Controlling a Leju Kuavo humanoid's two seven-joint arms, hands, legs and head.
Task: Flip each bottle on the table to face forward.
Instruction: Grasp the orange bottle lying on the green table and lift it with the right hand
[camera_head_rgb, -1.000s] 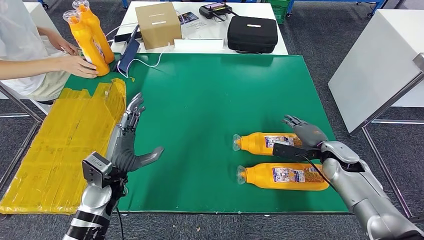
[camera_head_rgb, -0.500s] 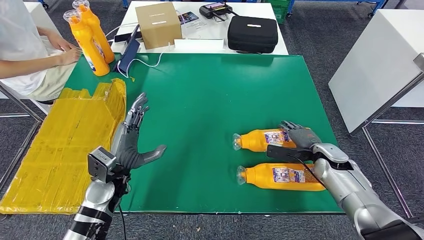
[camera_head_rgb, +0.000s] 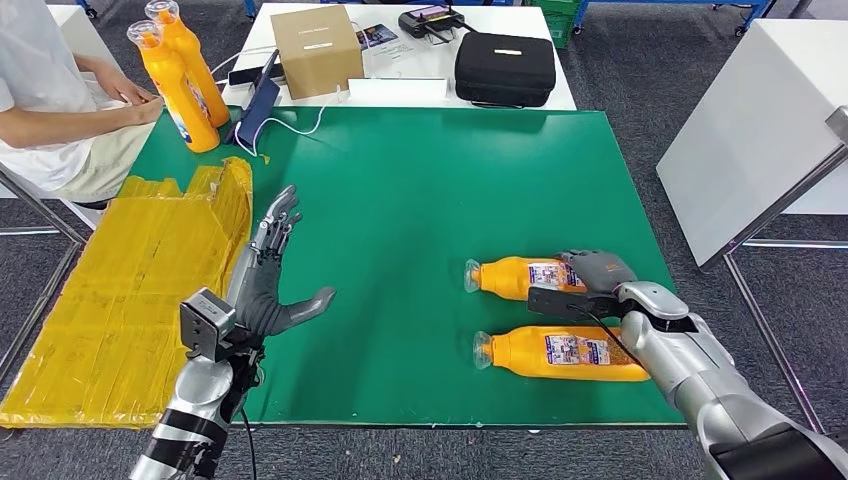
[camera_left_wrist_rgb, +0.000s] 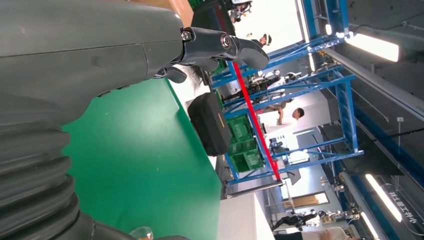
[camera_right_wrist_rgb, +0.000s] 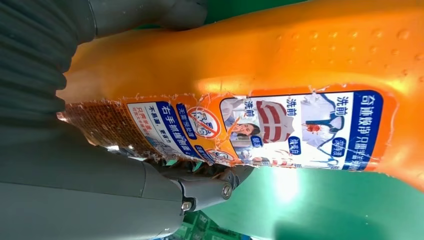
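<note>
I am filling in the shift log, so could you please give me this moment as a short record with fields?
surface: green table
lying bottles: far bottle and near bottle, both on their sides, caps toward the robot's left
right robot hand: wrapped over the far bottle's base end; label visible in the right wrist view
left robot hand: fingers apart, holding nothing, over the table's left part
upright bottles: two, at the far left corner beside a person's hands
yellow sheet: left of the table

Base of the far bottle (camera_head_rgb: 520, 278) hidden under the right robot hand (camera_head_rgb: 598, 270).
</note>
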